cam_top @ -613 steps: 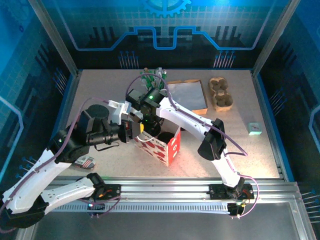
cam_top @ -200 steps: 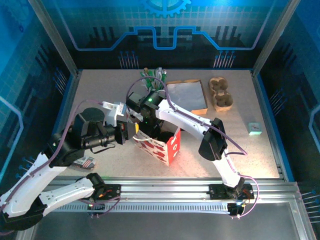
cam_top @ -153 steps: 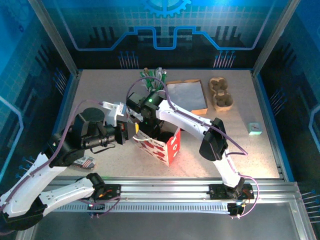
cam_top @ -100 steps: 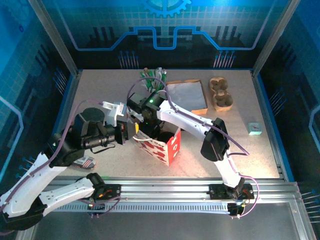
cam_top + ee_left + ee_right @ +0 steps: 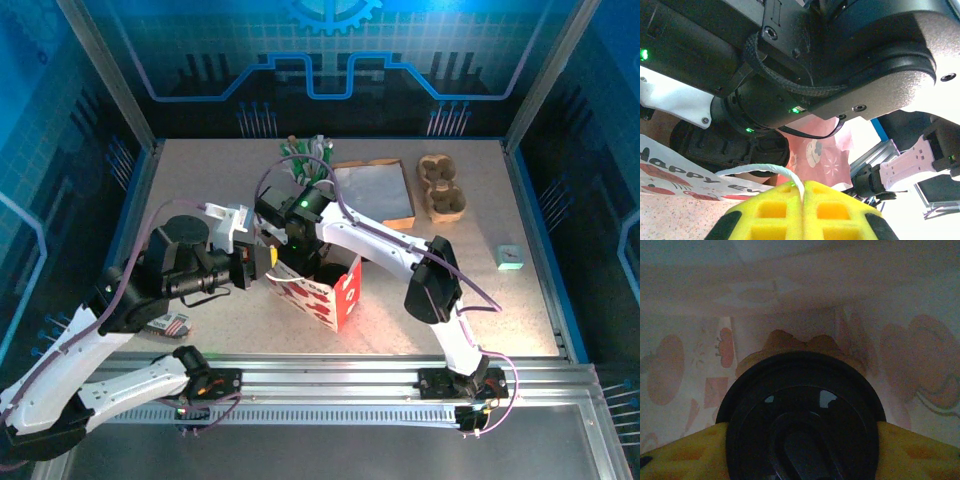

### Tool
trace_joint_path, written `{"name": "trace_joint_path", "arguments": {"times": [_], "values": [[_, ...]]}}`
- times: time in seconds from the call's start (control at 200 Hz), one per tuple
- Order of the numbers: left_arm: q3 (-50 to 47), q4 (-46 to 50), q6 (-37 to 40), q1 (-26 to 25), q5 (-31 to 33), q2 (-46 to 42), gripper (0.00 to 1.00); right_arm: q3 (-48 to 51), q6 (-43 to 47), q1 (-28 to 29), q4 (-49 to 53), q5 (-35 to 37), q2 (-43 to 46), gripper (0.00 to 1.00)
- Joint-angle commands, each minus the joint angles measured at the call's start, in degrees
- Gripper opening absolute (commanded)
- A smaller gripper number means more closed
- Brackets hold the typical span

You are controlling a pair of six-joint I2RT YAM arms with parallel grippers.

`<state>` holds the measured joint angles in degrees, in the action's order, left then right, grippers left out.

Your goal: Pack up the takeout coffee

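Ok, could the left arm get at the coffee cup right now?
Probably not. The left gripper is shut on the bag handle, and the right gripper grips the coffee cup inside the gift bag, blocking the opening.

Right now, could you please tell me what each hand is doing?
Left hand: closed on the bag handle.
Right hand: closed on the takeout coffee.

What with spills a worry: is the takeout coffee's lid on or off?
On: the takeout coffee wears its black lid, gripped between the right jaws inside the gift bag.
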<state>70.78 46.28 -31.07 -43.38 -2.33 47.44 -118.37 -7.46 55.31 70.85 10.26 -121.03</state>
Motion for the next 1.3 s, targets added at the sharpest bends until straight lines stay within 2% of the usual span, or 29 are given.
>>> {"name": "trace_joint_path", "arguments": {"times": [0.0, 1.296], "values": [[2.0, -1.7, 1.7, -0.6, 0.0, -1.0, 0.0, 3.7, -0.8, -0.7, 4.3, 0.6, -3.2, 0.49], [1.8, -1.7, 2.2, -0.6, -0.1, -1.6, 0.0, 7.1, -0.9, -0.9, 1.5, -0.3, -2.7, 0.51]]}}
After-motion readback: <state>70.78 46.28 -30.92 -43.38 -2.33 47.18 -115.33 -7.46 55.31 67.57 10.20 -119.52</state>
